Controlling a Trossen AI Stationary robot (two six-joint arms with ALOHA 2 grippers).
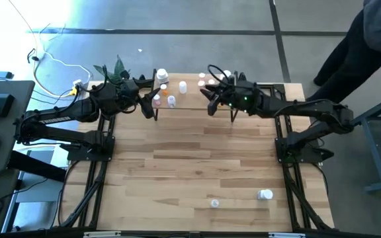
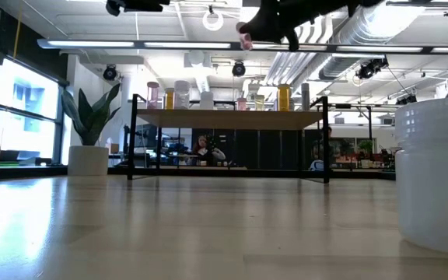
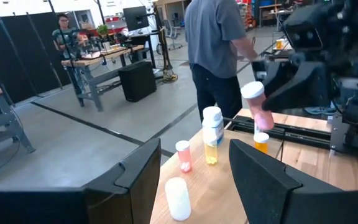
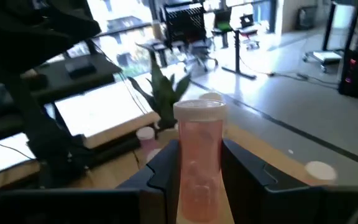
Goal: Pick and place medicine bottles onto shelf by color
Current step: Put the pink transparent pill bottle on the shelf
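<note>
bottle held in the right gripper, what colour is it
Translucent pink bottle with a white cap, clamped in the right gripper; the right wrist view shows it best.

One camera looks straight down; another sits level on the table (image 2: 208,233); both see the shelf (image 1: 190,106).

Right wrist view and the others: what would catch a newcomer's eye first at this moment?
The pink bottle with a white cap stands out, upright and clamped in the right gripper, held above the shelf at the table's far edge. The left gripper hovers open and empty over the shelf's other end, with bottles below it. Two white bottles lie unsorted on the near part of the table.
</note>
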